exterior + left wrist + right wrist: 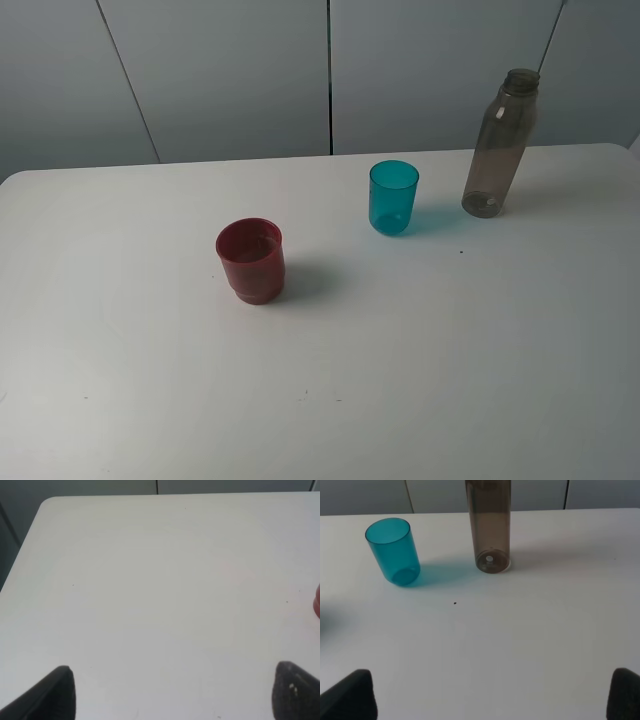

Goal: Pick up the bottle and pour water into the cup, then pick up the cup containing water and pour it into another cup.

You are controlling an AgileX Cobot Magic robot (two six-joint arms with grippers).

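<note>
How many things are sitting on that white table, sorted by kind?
Cups: 2, the red cup and the teal cup
Bottles: 1, the bottle
Total: 3

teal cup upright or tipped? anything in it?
Upright. The teal cup stands on its base on the table, rim up, between the red cup and the bottle. Contents: cannot tell; no waterline shows through its wall.

Not seeing any readable text, labels, brand marks or numbers anywhere here. The bottle (499, 142), the teal cup (393, 197) and the dark red cup (250, 260) are all showing plain, unprinted plastic, and the white table (420, 360) isn't carrying any markings either.
</note>
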